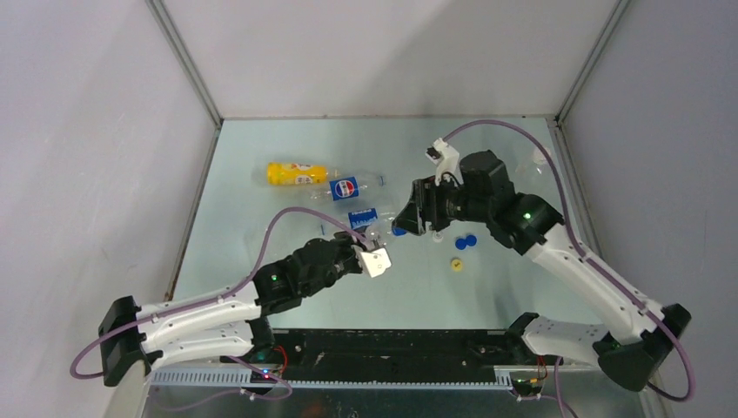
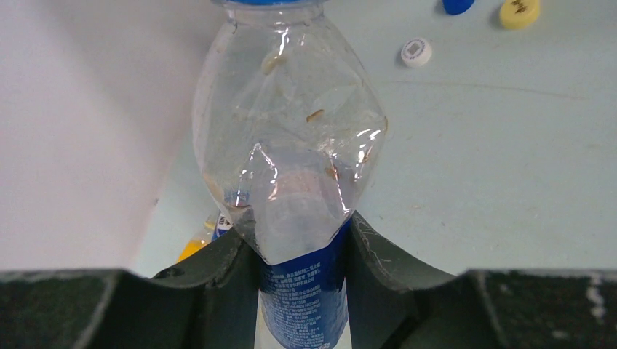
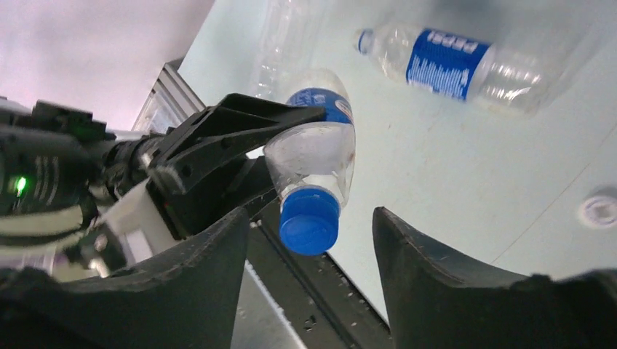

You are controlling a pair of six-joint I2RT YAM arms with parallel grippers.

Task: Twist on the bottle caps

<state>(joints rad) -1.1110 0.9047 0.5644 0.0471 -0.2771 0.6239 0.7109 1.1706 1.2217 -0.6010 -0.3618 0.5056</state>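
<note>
My left gripper is shut on a clear bottle with a blue label, gripping its labelled middle and holding it off the table, neck pointing at the right arm. A blue cap sits on the bottle's neck. My right gripper is open, its fingers on either side of that cap without touching it. In the top view the right gripper faces the held bottle at the table's middle.
A yellow-orange bottle and a Pepsi-labelled bottle lie behind the held bottle. An unlabelled clear bottle lies nearby. Loose blue caps, a white cap and a yellow cap lie under the right arm.
</note>
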